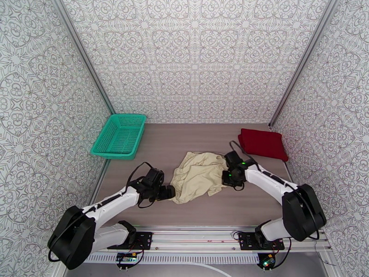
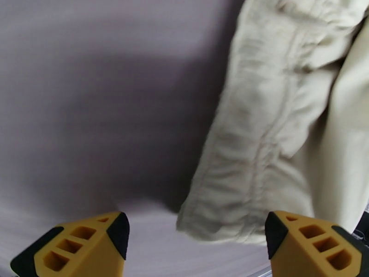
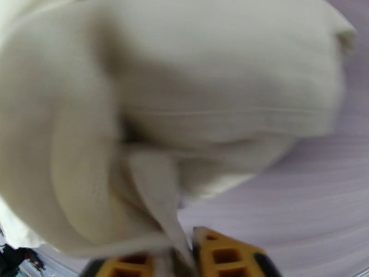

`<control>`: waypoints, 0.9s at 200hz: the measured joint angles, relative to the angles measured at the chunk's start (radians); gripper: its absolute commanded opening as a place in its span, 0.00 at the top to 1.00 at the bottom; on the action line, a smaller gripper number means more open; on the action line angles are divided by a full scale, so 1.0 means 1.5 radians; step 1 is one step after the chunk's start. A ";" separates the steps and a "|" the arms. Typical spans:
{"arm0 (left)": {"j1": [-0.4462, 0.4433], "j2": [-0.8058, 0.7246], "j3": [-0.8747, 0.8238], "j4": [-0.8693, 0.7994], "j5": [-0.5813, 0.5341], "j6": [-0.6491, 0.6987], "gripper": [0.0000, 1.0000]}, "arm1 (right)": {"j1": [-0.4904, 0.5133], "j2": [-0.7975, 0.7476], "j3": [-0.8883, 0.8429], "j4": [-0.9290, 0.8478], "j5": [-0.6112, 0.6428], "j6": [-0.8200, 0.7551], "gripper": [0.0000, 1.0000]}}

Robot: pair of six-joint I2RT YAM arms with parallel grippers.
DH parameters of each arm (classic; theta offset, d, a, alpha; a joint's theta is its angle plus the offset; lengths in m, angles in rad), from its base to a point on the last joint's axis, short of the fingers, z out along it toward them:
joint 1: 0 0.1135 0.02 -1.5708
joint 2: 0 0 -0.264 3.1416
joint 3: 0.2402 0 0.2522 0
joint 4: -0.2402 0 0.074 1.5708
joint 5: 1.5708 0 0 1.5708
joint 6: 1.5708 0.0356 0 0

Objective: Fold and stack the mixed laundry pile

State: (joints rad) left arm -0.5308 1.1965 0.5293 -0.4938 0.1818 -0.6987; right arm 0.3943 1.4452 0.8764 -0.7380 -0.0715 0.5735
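The cream-beige garment [image 1: 198, 177] lay crumpled at the middle of the surface [image 1: 193, 135], evidently the piece in hand; the dark red shirt [image 1: 262, 143] lay as a flat folded block at the far right, well apart, probably set there as the base of the stack; the teal basket [image 1: 119, 135] stood at the far left, away from both. The right gripper [image 3: 182, 257] was clamped together on a fold at the garment's right edge, a hold suited to drawing the cloth taut; the left gripper [image 2: 196, 234] stood with fingers apart at the near-left hem, which lay just ahead of and between them, seemingly placed to take that edge so that the garment could be spread between the two arms before folding; no hold had yet been made on that side.
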 measured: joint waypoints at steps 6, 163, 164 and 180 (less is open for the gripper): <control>-0.004 -0.006 -0.010 0.004 0.000 -0.008 0.21 | -0.009 -0.016 -0.013 0.000 0.004 0.000 1.00; -0.050 0.022 -0.072 0.300 0.040 -0.128 1.00 | -0.138 -0.318 -0.135 -0.127 -0.139 0.087 0.29; -0.050 0.022 -0.072 0.301 0.039 -0.126 1.00 | -0.141 -0.316 -0.135 -0.125 -0.141 0.086 0.29; -0.052 0.020 -0.072 0.305 0.036 -0.129 1.00 | -0.207 -0.272 -0.139 -0.090 -0.172 0.072 0.28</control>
State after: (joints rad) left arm -0.6090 1.2266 0.4206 -0.0357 0.2363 -0.8917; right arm 0.0845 1.0370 0.6685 -0.8734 -0.3302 0.6811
